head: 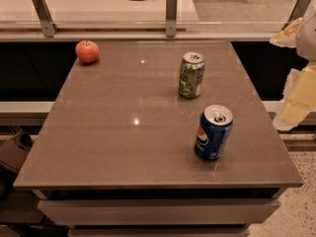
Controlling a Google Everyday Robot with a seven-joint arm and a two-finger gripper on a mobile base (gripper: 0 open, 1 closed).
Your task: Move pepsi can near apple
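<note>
- Pepsi can [213, 132]: upright on the front right part of the table [123, 147], logo turned to the front left, held by nothing.
- Apple [87, 51]: at the far left corner of the table, close to the back edge, well apart from the pepsi can and diagonally across from it.
- Green can [191, 75]: upright, behind the pepsi can and slightly to its left, just to the far side of the straight path toward the apple.
- Gripper [296, 100]: off the right edge of the table, beside the pepsi can but clear of it. Open or closed state: open.
- Risk, tipping: likely with a sideways approach striking the pepsi can high on its wall before a grip is made.
- Risk, slipping: likely with a shallow or off-centre grip on the smooth round wall.
- Risk, collision: likely with a low, direct carry passing close to the green can.
- Risk, displaced apple: likely with a set-down too tight against it; round shape, free to roll toward the nearby back or left edge.
- Cut off: most of the gripper and all of the arm, beyond the right border.
- Hidden: rear side of the pepsi can.
- Hard to make out: whether the pepsi can is full or empty, hence its weight and any spill hazard.
</note>
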